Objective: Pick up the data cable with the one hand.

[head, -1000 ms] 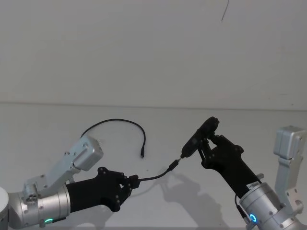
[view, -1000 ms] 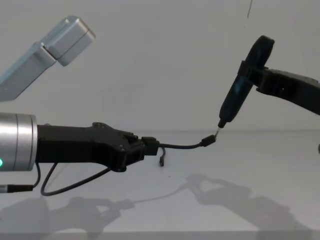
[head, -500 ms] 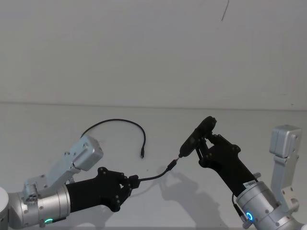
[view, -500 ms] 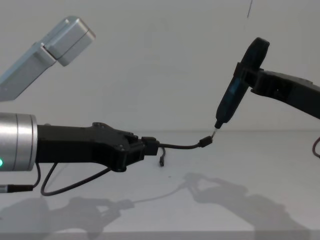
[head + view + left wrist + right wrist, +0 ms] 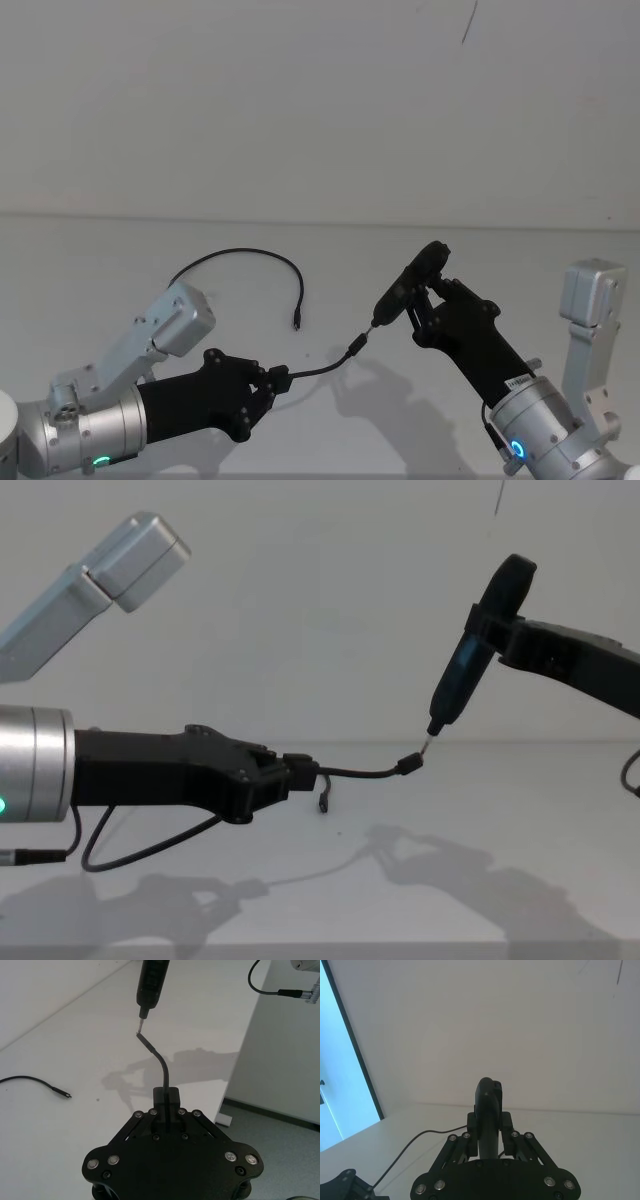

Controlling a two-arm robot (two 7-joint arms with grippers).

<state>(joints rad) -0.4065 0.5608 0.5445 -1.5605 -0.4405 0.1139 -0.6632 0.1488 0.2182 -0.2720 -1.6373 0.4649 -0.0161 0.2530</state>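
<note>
Now left claw (image 5: 300,776) clamps thin black cable (image 5: 365,773); right claw (image 5: 425,296) grips pen-shaped tool (image 5: 470,660).

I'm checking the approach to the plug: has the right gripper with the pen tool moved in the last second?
Yes. In the chest view the right gripper and its pen tool shifted toward the robot's left, the tip staying at the plug end of the data cable held by the left gripper.
</note>
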